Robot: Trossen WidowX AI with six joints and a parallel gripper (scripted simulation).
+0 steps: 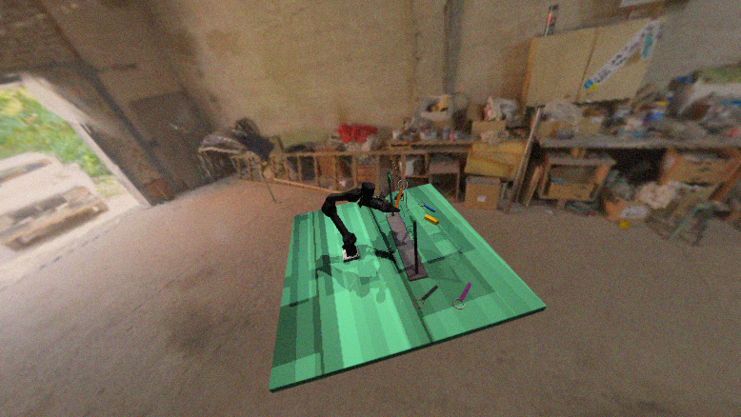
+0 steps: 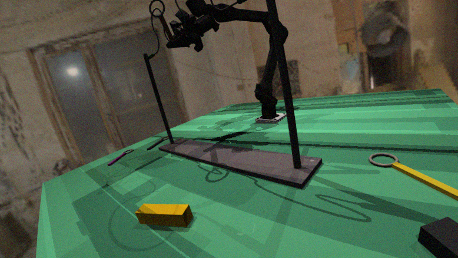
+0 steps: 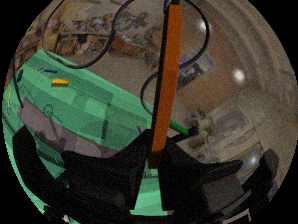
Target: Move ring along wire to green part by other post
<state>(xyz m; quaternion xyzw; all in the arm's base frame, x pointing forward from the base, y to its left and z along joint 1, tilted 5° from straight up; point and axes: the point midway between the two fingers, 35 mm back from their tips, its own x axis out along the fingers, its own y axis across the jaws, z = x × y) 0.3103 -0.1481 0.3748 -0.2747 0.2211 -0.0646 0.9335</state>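
Observation:
My gripper [image 1: 397, 208] [image 3: 153, 133] is shut on the orange handle [image 1: 398, 198] [image 2: 165, 25] [image 3: 169, 75], which points up from the fingers. The ring [image 1: 403, 185] [image 2: 150, 9] is at its upper end, high above the base plate [image 1: 406, 248] [image 2: 256, 163]; it is mostly cut off in the wrist view. The thin grey wire [image 2: 158, 40] [image 3: 80, 66] curls close by the ring; it appears to pass through it, but contact is too small to tell. A green part [image 2: 150, 56] [image 3: 178, 127] joins the front post [image 1: 415, 248] [image 2: 158, 96], below the ring. Another green part [image 1: 389, 177] tops the far post [image 1: 391, 195] [image 2: 285, 83].
A yellow block [image 1: 430, 219] [image 2: 163, 214], a blue-handled ring [image 1: 428, 208], a magenta-handled ring [image 1: 465, 290] [image 2: 116, 158], a dark-handled ring [image 1: 429, 293] and a yellow-handled ring [image 2: 422, 179] lie on the table. A dark block [image 2: 442, 238] is at the exterior view's lower right.

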